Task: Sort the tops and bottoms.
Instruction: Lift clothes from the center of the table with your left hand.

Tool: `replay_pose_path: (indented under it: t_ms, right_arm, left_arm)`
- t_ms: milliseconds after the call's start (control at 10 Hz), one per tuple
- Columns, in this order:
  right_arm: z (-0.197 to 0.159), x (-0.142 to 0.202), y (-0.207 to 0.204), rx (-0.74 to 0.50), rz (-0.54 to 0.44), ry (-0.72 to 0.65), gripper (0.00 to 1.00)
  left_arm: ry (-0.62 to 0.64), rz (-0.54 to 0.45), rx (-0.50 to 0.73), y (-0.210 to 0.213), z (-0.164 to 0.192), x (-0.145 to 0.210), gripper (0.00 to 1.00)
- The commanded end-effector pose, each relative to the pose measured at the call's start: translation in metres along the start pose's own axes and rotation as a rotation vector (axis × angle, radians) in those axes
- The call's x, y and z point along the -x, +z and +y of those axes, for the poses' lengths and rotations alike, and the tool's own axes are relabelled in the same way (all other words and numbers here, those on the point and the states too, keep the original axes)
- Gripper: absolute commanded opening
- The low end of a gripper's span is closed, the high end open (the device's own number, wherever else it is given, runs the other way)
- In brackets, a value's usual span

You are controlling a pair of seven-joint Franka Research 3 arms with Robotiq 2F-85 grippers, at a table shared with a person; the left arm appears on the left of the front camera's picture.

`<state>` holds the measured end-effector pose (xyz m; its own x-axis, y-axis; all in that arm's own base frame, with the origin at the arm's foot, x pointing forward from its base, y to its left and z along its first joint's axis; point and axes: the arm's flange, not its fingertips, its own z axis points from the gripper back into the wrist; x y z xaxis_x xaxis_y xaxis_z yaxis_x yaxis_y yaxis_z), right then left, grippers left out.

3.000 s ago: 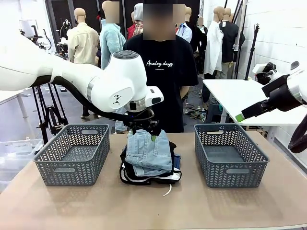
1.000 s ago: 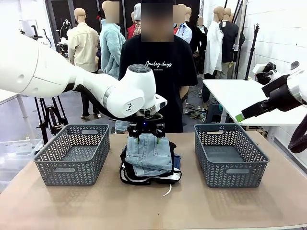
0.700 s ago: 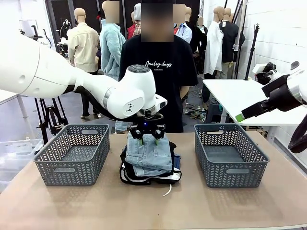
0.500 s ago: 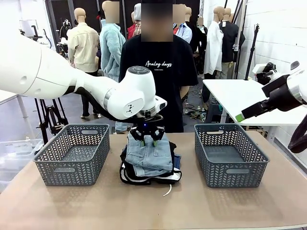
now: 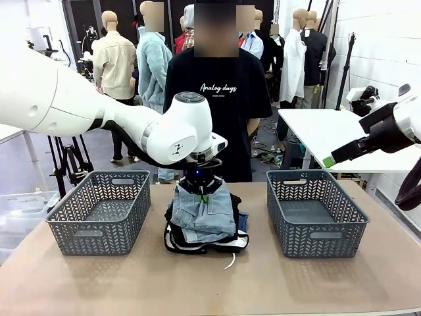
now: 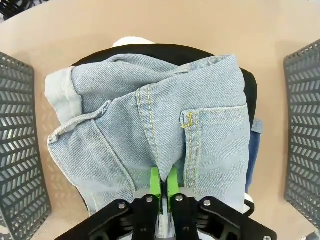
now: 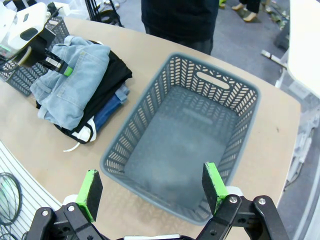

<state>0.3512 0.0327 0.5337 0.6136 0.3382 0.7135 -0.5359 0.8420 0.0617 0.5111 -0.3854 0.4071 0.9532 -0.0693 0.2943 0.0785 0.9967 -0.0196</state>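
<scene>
sorting not yet begun: first garment pinched, both baskets bare

progress. nothing has been sorted. the left basket (image 5: pixel 74 236) and the right basket (image 5: pixel 317 242) each hold no clothing. every garment lies in one folded pile at the middle of the table (image 5: pixel 197 286), between the two baskets. the whole sort is left to do.

end effectors. the left gripper (image 6: pixel 163 173) is down on the top of the pile, its green pads drawn nearly together on a raised fold of the light denim garment (image 6: pixel 150 110). by my judgement the step in hand is the first pick, and the denim, being a bottom, goes out before any top can be reached. the right gripper (image 7: pixel 152 185) hangs wide apart above the right basket, holding nothing.

the tops. both sit under the denim. the black top (image 6: pixel 165 50) shows as a dark border around the denim, soft and loosely folded. the white top (image 5: pixel 175 244), with its thin black edge trim, lies lowest, touching the table, with a white cord trailing from the pile's near edge. a dark blue denim piece (image 7: pixel 107 112) pokes out between the layers on the side toward the right basket. which basket takes tops cannot be told.
</scene>
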Motion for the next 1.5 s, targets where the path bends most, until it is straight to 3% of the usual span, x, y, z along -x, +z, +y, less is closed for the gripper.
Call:
replay_pose_path:
  t_ms: [0,300,700,800,1000,1400]
  right_arm:
    - [-0.001,0.0,-0.002,-0.016,-0.006,-0.008,1.0]
    - [-0.001,0.0,-0.002,-0.016,-0.006,-0.008,1.0]
    - [-0.001,0.0,-0.002,-0.016,-0.006,-0.008,1.0]
    - [-0.001,0.0,-0.002,-0.016,-0.006,-0.008,1.0]
    - [-0.001,0.0,-0.002,-0.016,-0.006,-0.008,1.0]
    - [-0.001,0.0,-0.002,-0.016,-0.006,-0.008,1.0]
  left_arm:
    - [0.025,0.025,0.002,-0.001,0.006,0.003,0.0]
    - [0.047,0.064,0.051,0.04,0.012,0.01,0.0]
    - [0.013,-0.058,0.024,0.137,0.025,0.01,0.0]
    - [0.045,-0.014,0.042,0.099,0.007,0.004,0.0]
    - [0.045,-0.014,0.042,0.099,0.007,0.004,0.0]
    - [-0.001,-0.153,-0.05,0.199,0.009,0.004,0.0]
